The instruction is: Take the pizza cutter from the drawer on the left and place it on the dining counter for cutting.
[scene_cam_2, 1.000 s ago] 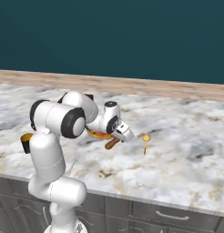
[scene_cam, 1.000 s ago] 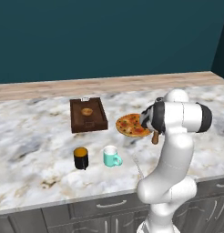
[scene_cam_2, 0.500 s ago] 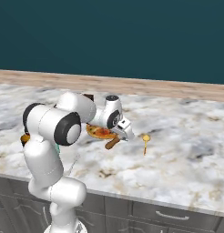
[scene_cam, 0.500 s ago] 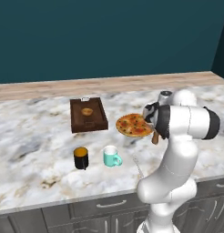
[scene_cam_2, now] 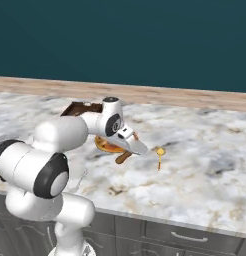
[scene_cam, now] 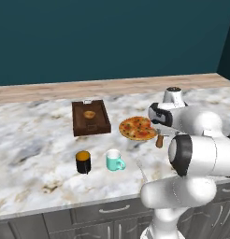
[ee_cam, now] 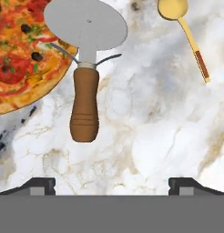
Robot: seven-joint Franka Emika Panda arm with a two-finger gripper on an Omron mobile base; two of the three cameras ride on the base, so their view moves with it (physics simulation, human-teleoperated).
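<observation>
Pizza cutter lies free on dining counter, blade overlapping pizza edge, handle toward camera. Gripper spread wide, holding nothing, 2 tips apart below it. Hand view adds a yellow spoon beside cutter. Left base view: tray left of pizza, black cup and teal mug in front of it; arm folded over cutter.

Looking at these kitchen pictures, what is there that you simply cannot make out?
- Pizza cutter: in the left base view the arm covers part of its wheel.
- Pizza: cut off by the hand view's left and top edges.
- Hand: just the two fingertips show at the hand view's bottom.
- Tray: mostly behind the arm, right base view.
</observation>
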